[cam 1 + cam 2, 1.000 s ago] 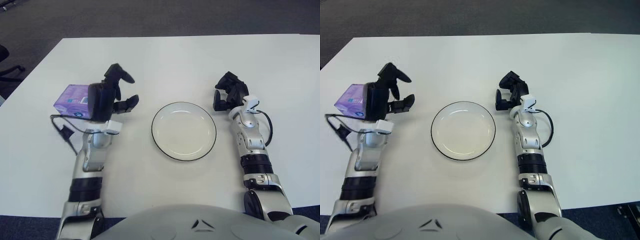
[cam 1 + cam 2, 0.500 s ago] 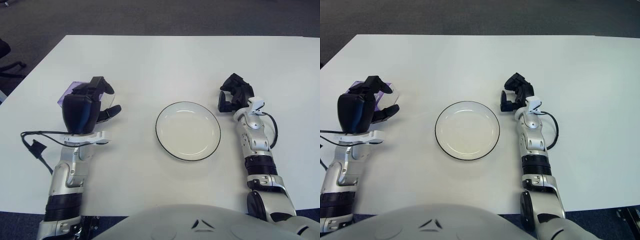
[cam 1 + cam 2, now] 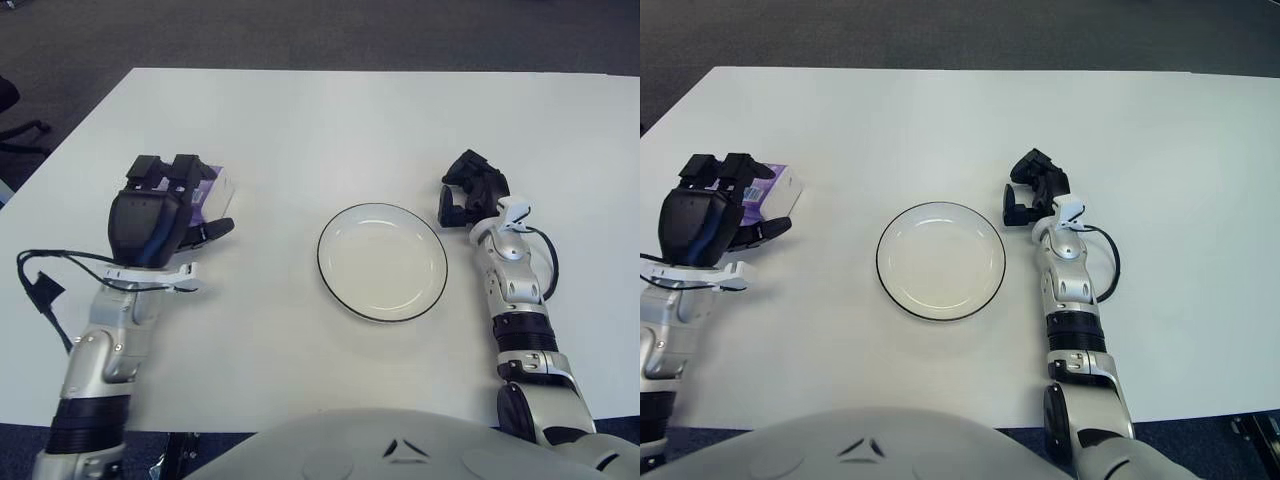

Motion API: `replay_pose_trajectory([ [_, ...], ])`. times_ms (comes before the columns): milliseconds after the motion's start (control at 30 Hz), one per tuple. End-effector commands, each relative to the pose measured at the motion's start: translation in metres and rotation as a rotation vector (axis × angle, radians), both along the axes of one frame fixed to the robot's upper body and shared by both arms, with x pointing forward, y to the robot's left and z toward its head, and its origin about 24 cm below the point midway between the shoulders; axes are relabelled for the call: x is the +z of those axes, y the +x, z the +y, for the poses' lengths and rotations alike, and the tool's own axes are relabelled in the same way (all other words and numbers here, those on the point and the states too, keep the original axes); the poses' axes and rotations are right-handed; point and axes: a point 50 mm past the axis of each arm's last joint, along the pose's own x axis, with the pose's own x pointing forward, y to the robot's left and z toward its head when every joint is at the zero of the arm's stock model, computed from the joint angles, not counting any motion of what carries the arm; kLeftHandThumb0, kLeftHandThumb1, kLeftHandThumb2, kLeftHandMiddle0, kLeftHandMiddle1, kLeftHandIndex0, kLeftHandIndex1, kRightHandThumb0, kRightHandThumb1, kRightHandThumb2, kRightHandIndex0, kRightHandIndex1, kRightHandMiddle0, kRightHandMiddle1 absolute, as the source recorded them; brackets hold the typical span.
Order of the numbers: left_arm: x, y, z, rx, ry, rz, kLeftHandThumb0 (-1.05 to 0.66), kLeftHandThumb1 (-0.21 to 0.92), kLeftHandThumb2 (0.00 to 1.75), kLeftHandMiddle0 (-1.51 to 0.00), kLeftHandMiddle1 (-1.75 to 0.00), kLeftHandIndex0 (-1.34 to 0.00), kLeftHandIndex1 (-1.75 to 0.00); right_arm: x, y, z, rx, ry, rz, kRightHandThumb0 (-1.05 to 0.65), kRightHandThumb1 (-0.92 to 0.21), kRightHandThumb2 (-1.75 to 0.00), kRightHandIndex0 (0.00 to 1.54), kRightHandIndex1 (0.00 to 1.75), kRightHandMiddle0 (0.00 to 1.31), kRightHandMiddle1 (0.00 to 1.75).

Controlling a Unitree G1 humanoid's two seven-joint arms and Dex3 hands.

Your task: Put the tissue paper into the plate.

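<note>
Left hand [image 3: 160, 212] moved down over tissue pack [image 3: 208, 192], fingers curled on top, pack on table left of plate [image 3: 383, 262]. Grip looks weak; pack may slip. Right hand [image 3: 467, 188] beside plate, fingers curled, empty.

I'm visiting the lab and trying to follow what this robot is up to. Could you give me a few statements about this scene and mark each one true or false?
1. The plate has nothing in it. True.
2. The tissue paper lies on the plate. False: it sits on the table at the robot's left, apart from the plate.
3. The left hand is over the purple tissue pack, covering most of it. True.
4. The right hand holds the tissue paper. False: it shows beside the plate's right edge, holding nothing.
5. The plate stands between the two hands. True.
6. The plate is square with a red rim. False: it is round and white with a dark rim.
</note>
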Motion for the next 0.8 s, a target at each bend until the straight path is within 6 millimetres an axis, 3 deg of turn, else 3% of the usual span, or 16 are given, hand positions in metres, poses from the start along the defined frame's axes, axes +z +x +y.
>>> replay_pose_trajectory([
  [0,0.004,-0.001,0.006,-0.001,0.077,0.038,-0.78,0.74,0.59,-0.02,-0.54,0.0,-0.88,-0.052,-0.027,0.005,-0.017,0.058,0.184,-0.01,0.04,-1.7,0.89,1.68,0.65,1.75],
  [200,0.009,-0.001,0.012,0.007,0.158,0.055,-0.91,0.86,0.4,0.0,-0.11,0.0,-0.48,-0.052,-0.028,0.004,-0.016,0.054,0.184,-0.01,0.03,-1.7,0.89,1.7,0.65,1.75],
  [267,0.011,0.0,0.012,0.01,0.189,0.059,-0.97,0.89,0.43,0.0,-0.06,0.0,-0.38,-0.052,-0.028,0.005,-0.015,0.053,0.184,-0.01,0.03,-1.7,0.89,1.7,0.65,1.75],
  [500,0.016,0.001,0.012,0.009,0.256,0.076,-1.04,0.92,0.58,0.0,0.0,0.0,-0.11,-0.052,-0.028,0.006,-0.022,0.055,0.194,-0.01,0.04,-1.71,0.88,1.71,0.66,1.75],
  [767,0.019,0.004,0.012,-0.006,0.277,0.108,-1.05,0.92,0.52,0.0,0.0,0.0,-0.01,-0.051,-0.029,0.006,-0.038,0.066,0.197,-0.01,0.06,-1.74,0.87,1.74,0.69,1.73],
])
